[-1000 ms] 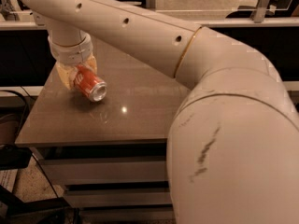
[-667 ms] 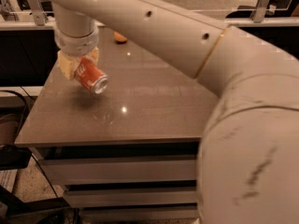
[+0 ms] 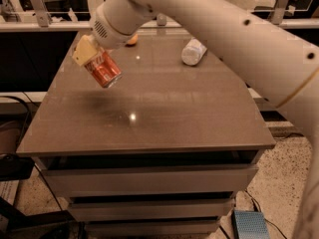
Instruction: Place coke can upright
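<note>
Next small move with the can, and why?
Probably rotate the wrist until the coke can stands vertical, then lower it: the gripper holds it tilted, silver end pointing down, apparently lifted off the table.

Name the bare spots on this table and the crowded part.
Front and middle of the table are bare. The back edge is crowded: orange fruit, bottle. The gripper holds the coke can tilted above the left side.

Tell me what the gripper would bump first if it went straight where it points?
Likely the table, can first: the gripper, shut on the tilted can, points down-right. Depth is unclear.
</note>
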Robot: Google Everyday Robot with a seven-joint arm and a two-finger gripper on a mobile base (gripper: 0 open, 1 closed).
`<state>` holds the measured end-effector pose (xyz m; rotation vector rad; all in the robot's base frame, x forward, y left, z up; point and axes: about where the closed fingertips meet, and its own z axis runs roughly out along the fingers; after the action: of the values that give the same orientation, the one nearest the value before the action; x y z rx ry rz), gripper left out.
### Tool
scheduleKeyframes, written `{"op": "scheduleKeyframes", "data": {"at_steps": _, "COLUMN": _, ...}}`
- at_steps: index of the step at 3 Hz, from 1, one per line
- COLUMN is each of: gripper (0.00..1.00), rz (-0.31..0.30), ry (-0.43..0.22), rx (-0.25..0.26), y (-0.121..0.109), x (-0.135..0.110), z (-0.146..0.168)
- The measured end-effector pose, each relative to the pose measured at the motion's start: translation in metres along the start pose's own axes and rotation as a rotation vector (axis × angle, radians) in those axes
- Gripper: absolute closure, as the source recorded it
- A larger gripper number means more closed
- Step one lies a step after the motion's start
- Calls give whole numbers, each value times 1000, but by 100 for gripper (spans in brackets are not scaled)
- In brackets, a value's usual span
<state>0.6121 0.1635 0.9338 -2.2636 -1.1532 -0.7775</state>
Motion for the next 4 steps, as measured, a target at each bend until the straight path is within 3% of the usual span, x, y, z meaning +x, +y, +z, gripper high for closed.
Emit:
{"op": "scheduleKeyframes", "data": {"at_steps": 1, "gripper": 100, "rz": -25, "ry": 177, "rx": 119, "y": 5, "x": 9, "z": -22}}
{"op": "scheduleKeyframes", "data": {"at_steps": 2, "gripper": 100, "rz": -64, "ry": 311, "rx": 228, "y": 8, "x": 6, "z": -38}}
{"op": "scheduleKeyframes", "data": {"at_steps": 3, "gripper": 100, "rz": -110, "ry": 370, "rx": 302, "y": 10, "x": -11, "z": -48}}
{"op": "scheduleKeyframes", "data": {"at_steps": 4, "gripper": 100, "rz": -155, "ry": 407, "rx": 370, "y": 15, "x": -66, "z": -59}}
